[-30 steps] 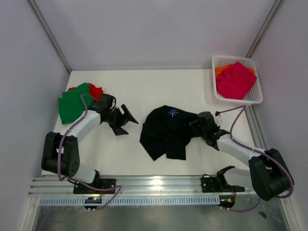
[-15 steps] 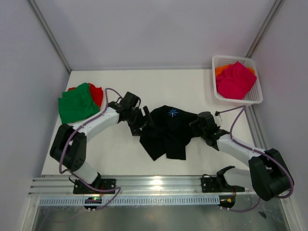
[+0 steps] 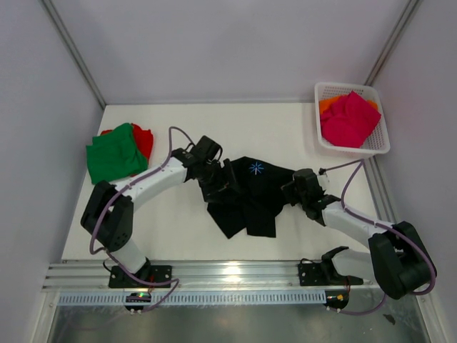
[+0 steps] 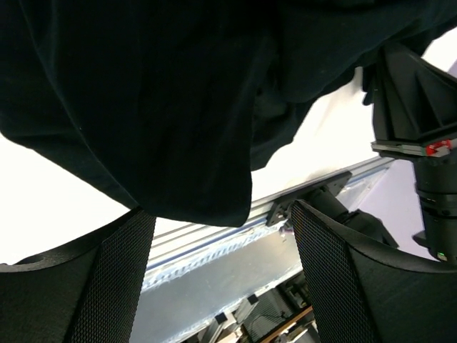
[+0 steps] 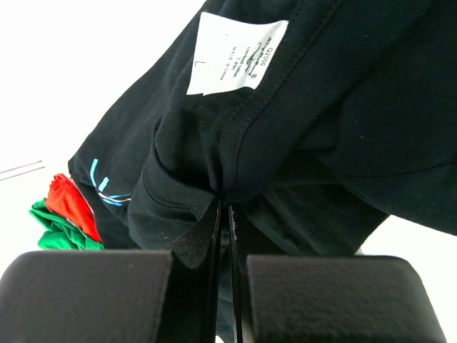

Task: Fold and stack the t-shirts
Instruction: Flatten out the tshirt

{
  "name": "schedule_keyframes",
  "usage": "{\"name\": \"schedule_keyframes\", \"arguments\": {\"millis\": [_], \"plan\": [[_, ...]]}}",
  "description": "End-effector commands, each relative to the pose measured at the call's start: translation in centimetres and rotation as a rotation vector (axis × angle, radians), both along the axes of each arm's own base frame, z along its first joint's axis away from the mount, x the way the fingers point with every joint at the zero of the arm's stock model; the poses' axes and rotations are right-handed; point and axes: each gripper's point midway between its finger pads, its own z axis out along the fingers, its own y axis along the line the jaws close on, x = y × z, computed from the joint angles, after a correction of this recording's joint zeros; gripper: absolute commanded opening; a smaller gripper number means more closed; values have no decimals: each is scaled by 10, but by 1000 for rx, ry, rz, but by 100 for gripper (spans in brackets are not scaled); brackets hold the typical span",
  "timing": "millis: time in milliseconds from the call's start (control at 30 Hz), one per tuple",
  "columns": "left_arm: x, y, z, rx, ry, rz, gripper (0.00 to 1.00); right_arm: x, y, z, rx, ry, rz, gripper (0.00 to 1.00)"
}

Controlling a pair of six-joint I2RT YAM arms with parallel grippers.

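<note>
A crumpled black t-shirt is seen lying near the middle of the white bench, with a small light-blue emblem showing on its far part. The left claw is placed at the shirt's left edge. In the left wrist view, this claw is shown released, its two fingers spread wide apart, and the shirt's dark hem hangs just in front of the gap without being pinched. The right claw is set against the shirt's right edge. In the right wrist view, it is shown clenched on a fold of the black cloth, which is gathered tightly between the two closed fingers. A white label is exposed on the cloth just above that grip. A green t-shirt is laid at the far left of the bench, with a red t-shirt lying partly under it and showing at its right. At the far right corner a white lattice basket is placed, and a magenta-pink t-shirt is heaped inside it, with an orange t-shirt showing beneath at the left. A metal rail runs along the bench's near edge.
</note>
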Motion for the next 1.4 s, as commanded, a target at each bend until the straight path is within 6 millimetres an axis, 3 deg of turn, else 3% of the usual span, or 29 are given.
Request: {"name": "schedule_keyframes", "arguments": {"millis": [0, 133, 333, 400, 467, 567, 833, 967, 1067, 1133, 1167, 1367], "plan": [[-4, -2, -2, 46, 10, -1, 79, 5, 3, 12, 15, -57, 10, 3], [-19, -2, -14, 103, 55, -29, 77, 4, 4, 10, 18, -56, 12, 3], [-25, -8, -21, 136, 78, -56, 72, 1, 4, 8, 18, -53, 22, 3], [-24, -10, -21, 135, 74, -59, 54, 0, 3, 8, 16, -52, 23, 3], [-22, -9, -22, 142, 70, -51, 16, 0, 2, 7, 14, -53, 22, 3], [-21, -8, -22, 161, 65, -44, 1, -2, 3, 6, 13, -49, 26, 3], [-15, -3, -15, 209, 24, -25, 0, -3, 2, 6, 5, -53, 34, 3], [-10, 12, -7, 296, -11, -31, 0, -2, 1, 10, -16, -67, 45, 3], [10, 27, 19, 403, -113, -30, 0, 3, -1, 20, -66, -87, 65, 3], [22, 41, 30, 481, -172, -26, 0, 11, -2, 33, -97, -115, 72, 3], [31, 39, 47, 482, -216, -18, 0, 15, -3, 40, -130, -140, 89, 3], [55, 71, 97, 623, -346, 17, 0, 34, -13, 86, -297, -217, 135, 3]]}}
